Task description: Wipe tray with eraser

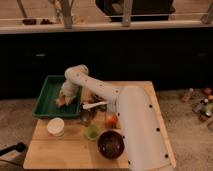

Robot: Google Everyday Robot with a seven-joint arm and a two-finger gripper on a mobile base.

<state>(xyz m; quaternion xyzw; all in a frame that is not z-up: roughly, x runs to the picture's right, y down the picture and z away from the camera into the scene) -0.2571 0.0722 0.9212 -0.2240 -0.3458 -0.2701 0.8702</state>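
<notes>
The dark-green tray [46, 97] with raised rims lies on the left part of the wooden table. My white arm reaches from the lower right across the table, bends at an elbow and comes down into the tray. My gripper [62, 101] is low over the tray's right half, near its floor. A small tan-brown patch at the gripper tip looks like the eraser [60, 103]; I cannot tell how it is held.
On the wooden table [55, 147] stand a white cup [55, 127], a green cup [92, 132], a dark round bowl [111, 144], an orange fruit [112, 120], a white spoon-like utensil [94, 105] and a metal can [85, 117]. Small objects lie on the floor at right [202, 102].
</notes>
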